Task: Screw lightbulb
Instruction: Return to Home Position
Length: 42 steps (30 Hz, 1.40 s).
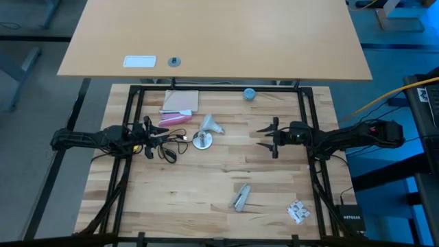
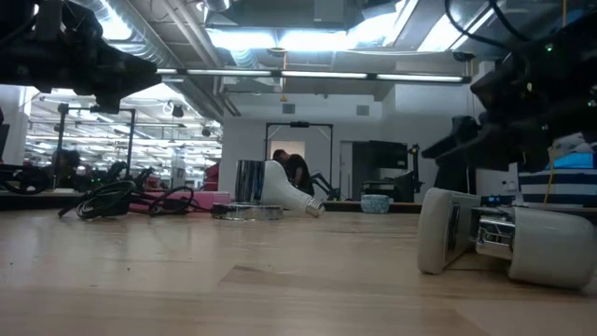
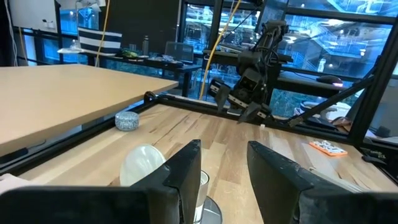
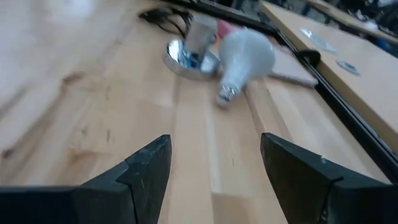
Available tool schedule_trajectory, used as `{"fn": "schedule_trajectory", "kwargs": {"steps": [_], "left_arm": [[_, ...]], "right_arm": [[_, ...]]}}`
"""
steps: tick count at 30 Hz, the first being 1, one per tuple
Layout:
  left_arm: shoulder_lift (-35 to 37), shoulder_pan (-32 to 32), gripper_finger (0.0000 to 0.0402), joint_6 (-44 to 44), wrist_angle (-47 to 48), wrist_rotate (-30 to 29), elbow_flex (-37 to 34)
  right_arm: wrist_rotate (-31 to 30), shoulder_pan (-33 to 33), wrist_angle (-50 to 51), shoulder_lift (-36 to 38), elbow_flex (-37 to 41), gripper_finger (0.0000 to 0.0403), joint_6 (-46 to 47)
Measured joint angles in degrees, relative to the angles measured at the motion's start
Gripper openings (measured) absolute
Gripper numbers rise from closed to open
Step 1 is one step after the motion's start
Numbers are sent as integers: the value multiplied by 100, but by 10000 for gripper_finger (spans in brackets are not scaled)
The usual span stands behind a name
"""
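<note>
Left hand (image 3: 224, 147) and right hand (image 4: 213, 139), two in all, are shown with fingers apart above the counter (image 1: 206, 185); one lightbulb (image 1: 212, 124) is laid sideways beside one socket (image 1: 202, 141).

Frosted-white lightbulb (image 1: 211, 124), silvery socket (image 1: 202, 141), blue-grey cap (image 1: 249, 94)
</note>
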<state>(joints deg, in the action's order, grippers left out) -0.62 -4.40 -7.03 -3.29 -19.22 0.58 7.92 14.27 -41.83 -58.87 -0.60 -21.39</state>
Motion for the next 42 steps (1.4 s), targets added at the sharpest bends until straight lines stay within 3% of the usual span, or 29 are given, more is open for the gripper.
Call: {"fn": "schedule_trajectory", "kwargs": {"steps": [5,13,27,42], "left_arm": [[0,0,123,0,0,0,0],[0,0,123,0,0,-2,0],[0,0,123,0,0,-2,0],[0,0,123,0,2,-2,-2]], "right_arm": [[-330,1,183,0,2,253,-2],[-341,-1,458,137,0,253,1],[-341,-1,2206,2635,-2,253,3],[-341,-1,2584,4423,-2,253,5]]}}
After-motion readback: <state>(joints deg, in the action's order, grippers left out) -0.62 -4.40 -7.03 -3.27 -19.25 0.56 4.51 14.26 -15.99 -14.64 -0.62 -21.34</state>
